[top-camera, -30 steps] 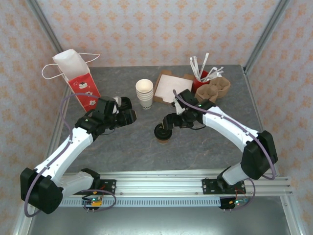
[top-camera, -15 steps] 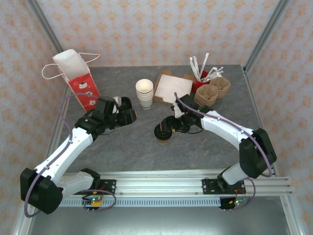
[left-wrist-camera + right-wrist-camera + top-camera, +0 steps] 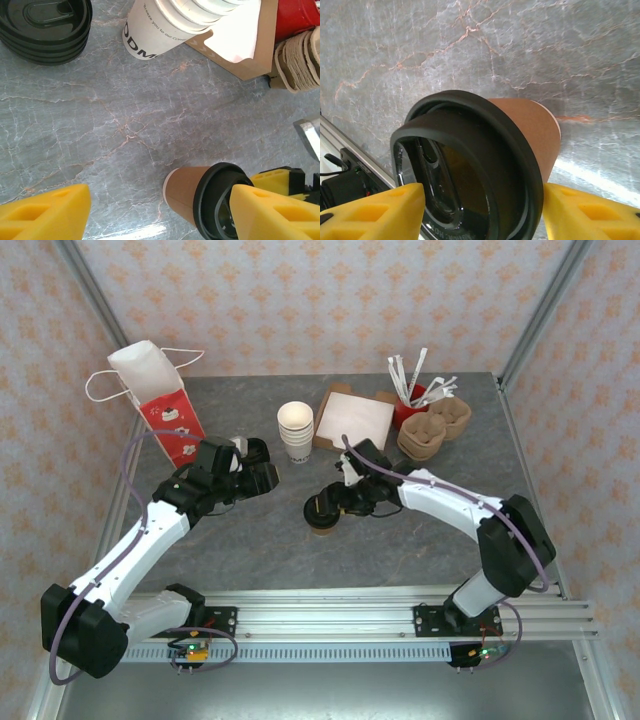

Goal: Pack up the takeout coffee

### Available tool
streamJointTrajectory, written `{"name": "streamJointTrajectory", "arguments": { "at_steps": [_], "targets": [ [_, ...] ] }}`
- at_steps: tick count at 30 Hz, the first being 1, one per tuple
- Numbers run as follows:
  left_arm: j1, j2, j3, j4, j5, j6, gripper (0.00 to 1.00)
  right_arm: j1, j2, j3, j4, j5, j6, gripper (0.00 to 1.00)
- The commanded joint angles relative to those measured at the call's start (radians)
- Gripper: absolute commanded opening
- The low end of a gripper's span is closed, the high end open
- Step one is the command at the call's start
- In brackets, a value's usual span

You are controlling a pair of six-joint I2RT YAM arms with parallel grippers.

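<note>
Two yellow fingers (image 3: 370, 212) of the right gripper (image 3: 330, 506) bracket the coffee cup (image 3: 322, 512), which stands on the table (image 3: 260, 550) near its middle. They sit close against the black lid (image 3: 470, 165) on either side, but I cannot tell whether they press on it or merely lie alongside. To grasp well, I judge I should squeeze gently so the lid does not pop off or the paper buckle, then lift the cup upright. Farther out, the left gripper (image 3: 262, 473) hangs wide and empty near a stack of lids (image 3: 45, 25) and a stack of cups (image 3: 295, 430). My right wrist view gives the fit at the lid rim, too small to judge from overhead. The overhead view gives the route to the bag (image 3: 160, 405), upright at the far left.
</note>
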Motion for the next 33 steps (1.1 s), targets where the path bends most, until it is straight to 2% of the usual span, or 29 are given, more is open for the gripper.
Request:
{"name": "streamJointTrajectory", "arguments": {
  "at_steps": [1, 3, 8, 12, 15, 18, 20, 26, 33],
  "targets": [
    [-0.006, -0.026, 0.010, -0.007, -0.036, 0.027, 0.75, 0.009, 0.017, 0.035, 0.010, 0.028, 0.006, 0.63],
    [-0.006, -0.025, 0.011, -0.008, -0.037, 0.029, 0.75, 0.010, 0.010, 0.041, -0.011, 0.057, -0.005, 0.63],
    [-0.007, -0.010, -0.006, 0.004, 0.016, 0.027, 0.74, 0.005, -0.036, 0.054, -0.073, 0.109, -0.045, 0.72],
    [-0.029, 0.021, -0.013, -0.043, 0.034, 0.086, 0.72, -0.008, -0.098, 0.047, -0.108, 0.150, -0.075, 0.80],
    [-0.042, 0.041, -0.060, -0.040, 0.066, 0.089, 0.67, -0.034, -0.151, 0.032, -0.125, 0.188, -0.096, 0.81],
    [-0.048, 0.066, -0.113, 0.020, 0.174, 0.062, 0.59, -0.063, -0.187, 0.026, -0.144, 0.219, -0.116, 0.81],
    [-0.060, 0.077, -0.134, 0.050, 0.204, 0.045, 0.53, -0.076, -0.198, 0.028, -0.157, 0.232, -0.128, 0.81],
    [-0.081, 0.090, -0.116, -0.014, 0.108, 0.061, 0.49, -0.080, -0.192, 0.050, -0.209, 0.249, -0.175, 0.81],
    [-0.082, 0.059, -0.069, -0.070, -0.021, 0.071, 0.50, -0.024, -0.163, 0.042, -0.175, 0.189, -0.190, 0.81]
  ]
}}
